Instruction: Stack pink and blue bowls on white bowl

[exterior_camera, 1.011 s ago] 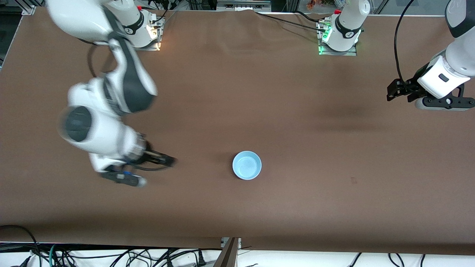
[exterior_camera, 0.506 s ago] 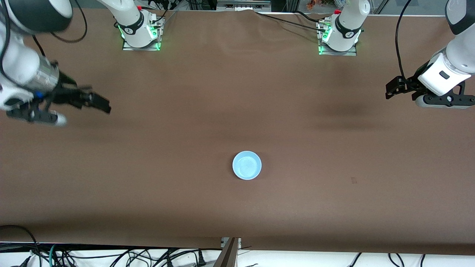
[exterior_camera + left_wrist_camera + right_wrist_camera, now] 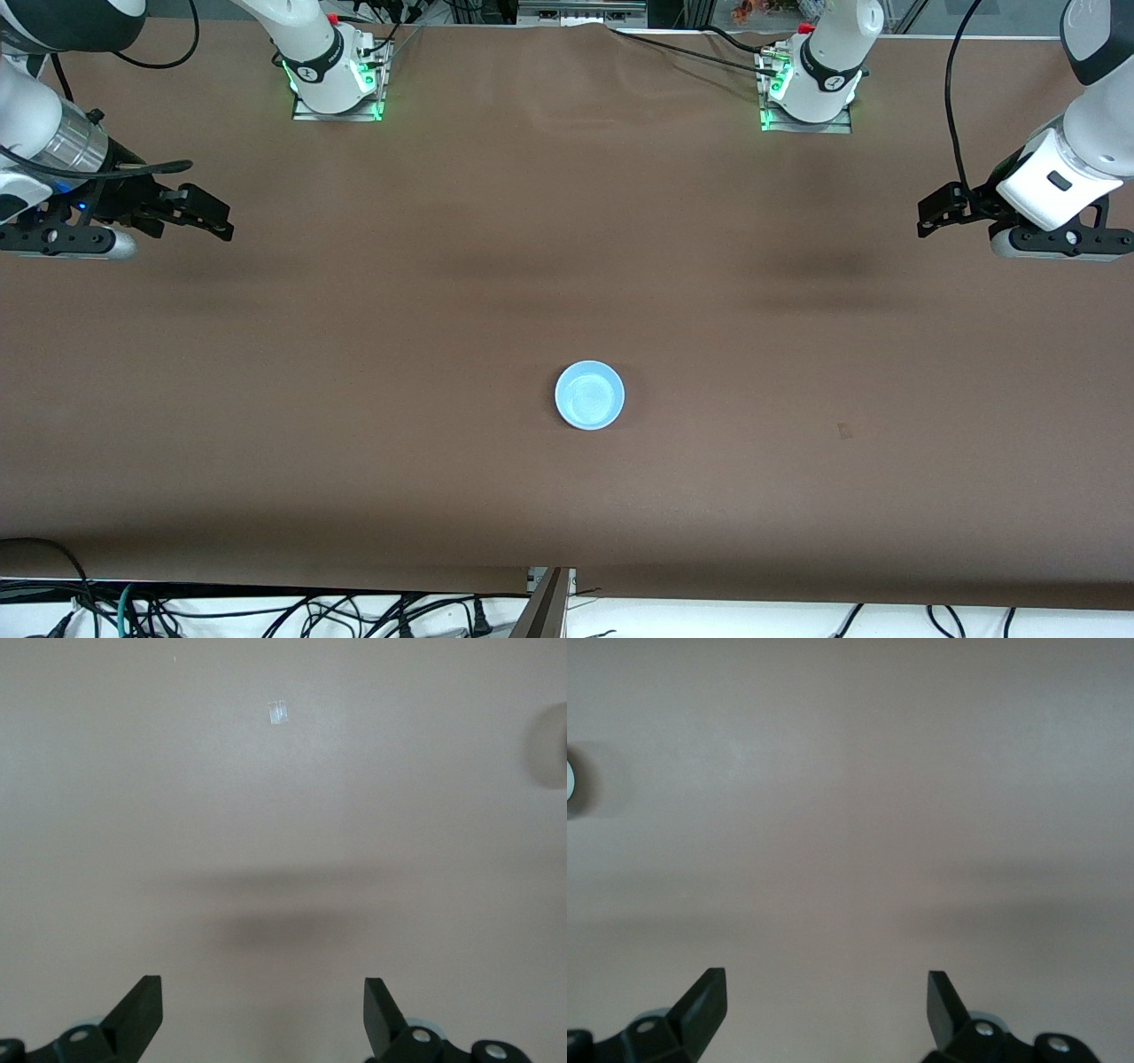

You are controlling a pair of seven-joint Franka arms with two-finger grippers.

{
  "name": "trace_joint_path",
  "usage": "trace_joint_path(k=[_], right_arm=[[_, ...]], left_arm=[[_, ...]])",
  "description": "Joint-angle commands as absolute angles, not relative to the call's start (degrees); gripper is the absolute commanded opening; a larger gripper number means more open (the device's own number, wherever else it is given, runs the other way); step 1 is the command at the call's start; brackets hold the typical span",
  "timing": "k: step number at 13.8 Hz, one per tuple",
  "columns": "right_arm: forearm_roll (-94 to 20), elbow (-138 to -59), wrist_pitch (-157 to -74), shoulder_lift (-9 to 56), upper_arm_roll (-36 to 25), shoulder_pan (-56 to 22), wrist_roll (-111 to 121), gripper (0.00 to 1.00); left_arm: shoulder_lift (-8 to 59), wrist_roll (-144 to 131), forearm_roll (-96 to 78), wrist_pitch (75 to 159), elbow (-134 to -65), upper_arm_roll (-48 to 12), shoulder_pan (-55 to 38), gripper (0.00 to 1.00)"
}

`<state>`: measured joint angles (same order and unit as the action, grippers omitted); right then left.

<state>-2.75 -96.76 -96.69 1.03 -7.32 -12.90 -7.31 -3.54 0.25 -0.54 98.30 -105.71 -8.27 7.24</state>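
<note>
**Inspector A:** What is being counted, largest item first?

**Inspector B:** One table point(image 3: 567, 221) is being recorded, covered edge to edge in brown material. Two arms are being noted, each mounted on a base lit green along the table edge farthest from the front camera. One bowl stack is being seen, with only the blue bowl point(image 3: 589, 395) showing from above. No pink or white rim is being made out, so what sits beneath it cannot be told.

**Inspector A:** How are the grippers being logged?

**Inspector B:** The left gripper point(image 3: 930, 208) is being held in the air over bare table at the left arm's end, fingers spread wide, nothing between them. The right gripper point(image 3: 208, 213) is being held over bare table at the right arm's end, fingers likewise spread and empty. Both wrist views are confirming the wide gap.

**Inspector A:** The surface and surroundings?

**Inspector B:** Faint creases and soft shadows are being observed on the covering. A small pale patch point(image 3: 278, 712) is being seen on it in the left wrist view. Loose cables point(image 3: 266, 611) are being noted below the table edge nearest the front camera.

**Inspector A:** The bowl itself?

**Inspector B:** It is being described as small, round, glossy, light sky blue, upright and empty. It is being placed near the table's middle, nearer the front camera than both grippers and well apart from each.
</note>
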Motion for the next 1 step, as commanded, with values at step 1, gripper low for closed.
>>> trace_joint_path(k=[1], right_arm=[[-1.8, -95.4, -96.5, 1.5, -7.5, -13.3, -5.2, 1.0]], left_arm=[[-5.2, 1.4, 0.7, 99.3, -107.4, -8.5, 7.6, 1.0]])
